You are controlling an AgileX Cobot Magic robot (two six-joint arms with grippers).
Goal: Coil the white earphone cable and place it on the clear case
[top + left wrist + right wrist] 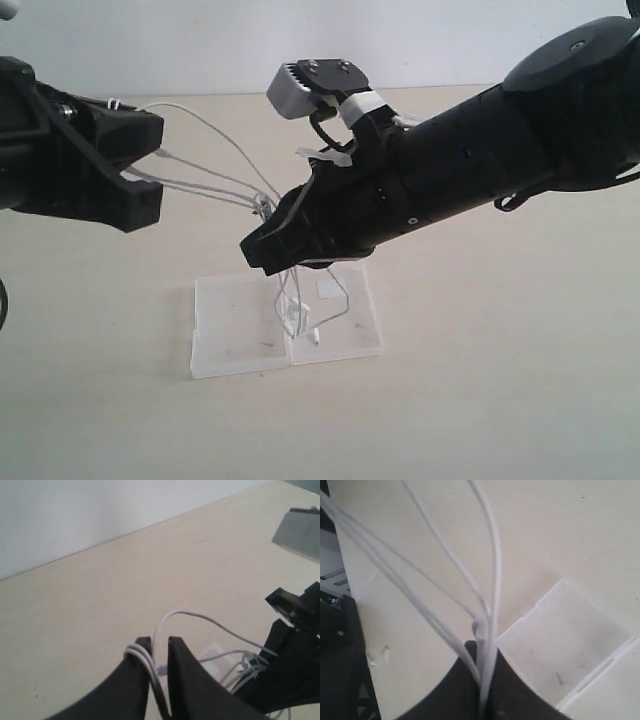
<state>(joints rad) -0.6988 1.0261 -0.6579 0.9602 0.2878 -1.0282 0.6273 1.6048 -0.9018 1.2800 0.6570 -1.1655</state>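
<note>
The white earphone cable (205, 182) is strung in several taut strands above the table between both grippers. My left gripper (160, 170) (159, 641) has turns of the cable (200, 616) looped over one finger, and a strand runs down its narrow jaw gap. My right gripper (255, 252) (487, 647) is shut on a bundle of cable (492, 555) strands just above the clear case (230, 330) (570, 640). The case lies open and flat on the table, with its white sticker (328, 288) on the right half. Earbuds (298, 318) dangle from the right gripper down onto the case.
The right arm (480, 170) reaches in from the right, with a silver wrist camera (305, 88) on top. A pale wall (300, 40) bounds the far edge of the beige table (480, 380). The left arm's dark body (340, 645) sits close beside the right gripper.
</note>
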